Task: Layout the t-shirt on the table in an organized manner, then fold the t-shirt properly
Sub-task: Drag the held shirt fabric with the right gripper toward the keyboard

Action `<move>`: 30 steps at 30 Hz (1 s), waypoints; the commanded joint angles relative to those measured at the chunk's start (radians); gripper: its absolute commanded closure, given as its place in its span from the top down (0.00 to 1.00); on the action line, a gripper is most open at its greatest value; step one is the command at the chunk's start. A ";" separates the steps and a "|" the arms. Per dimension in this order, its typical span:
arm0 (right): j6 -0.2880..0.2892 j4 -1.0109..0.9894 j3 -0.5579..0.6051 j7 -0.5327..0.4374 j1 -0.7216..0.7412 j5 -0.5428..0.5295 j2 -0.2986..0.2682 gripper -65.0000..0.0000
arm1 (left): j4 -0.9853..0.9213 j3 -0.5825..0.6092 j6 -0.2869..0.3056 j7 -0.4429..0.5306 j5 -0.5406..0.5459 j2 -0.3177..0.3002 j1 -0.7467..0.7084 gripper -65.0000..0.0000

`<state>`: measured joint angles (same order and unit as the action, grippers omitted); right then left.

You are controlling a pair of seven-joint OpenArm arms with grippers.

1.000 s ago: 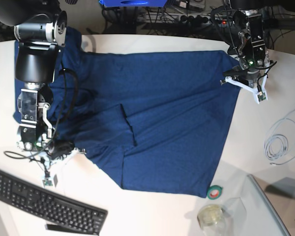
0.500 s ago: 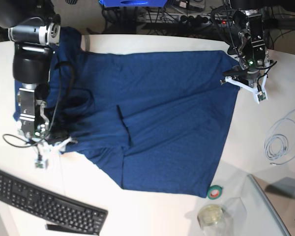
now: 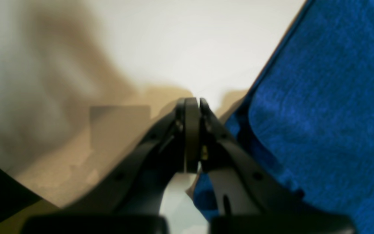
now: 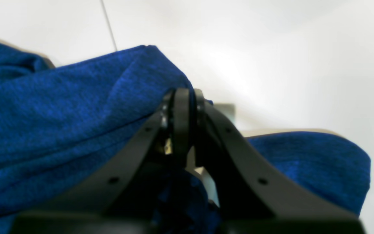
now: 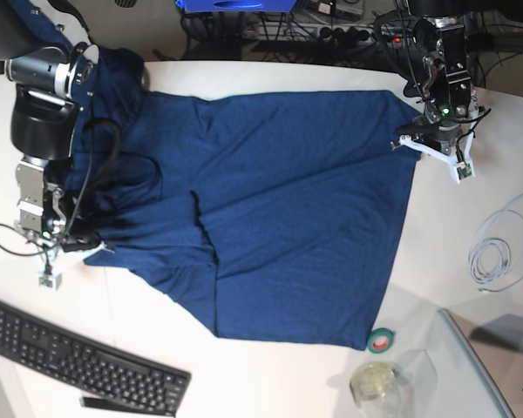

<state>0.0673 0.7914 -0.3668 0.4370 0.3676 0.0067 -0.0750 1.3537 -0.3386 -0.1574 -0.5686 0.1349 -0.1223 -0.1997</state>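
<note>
Blue t-shirt (image 5: 279, 209) could slip free and bunch, since the closed right pincer (image 4: 183, 97) pinches only its edge, while the closed left pincer (image 3: 192, 104) holds nothing on the counter (image 5: 270, 383).

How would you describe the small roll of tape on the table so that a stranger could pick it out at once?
Start at the white table and the big navy t-shirt spread across it. Follow the shirt's near edge to its corner on the left arm's side; the tape roll lies just there. It is a small green ring, unlike the clear jar beside it.
</note>
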 commanded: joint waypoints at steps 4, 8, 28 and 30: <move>-0.002 0.052 0.001 -0.013 0.038 -0.001 -0.007 0.00 | 0.016 -0.003 -0.005 0.012 -0.004 -0.010 0.006 0.00; -0.002 0.151 0.009 0.001 0.040 -0.001 -0.006 0.00 | 0.017 -0.003 -0.005 0.012 -0.004 -0.010 0.006 0.00; 0.154 0.603 0.121 0.116 0.087 0.000 0.039 0.00 | 0.017 -0.001 -0.005 0.011 -0.004 -0.035 0.006 0.00; 0.173 0.615 0.168 0.113 0.090 0.000 0.039 0.00 | 0.019 -0.001 -0.005 0.011 -0.004 -0.037 0.006 0.00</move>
<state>0.2352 1.3834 -0.1989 0.5793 0.4229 0.0109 -0.0296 1.3537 -0.3367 -0.1574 -0.5724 0.1349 -0.1452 -0.2001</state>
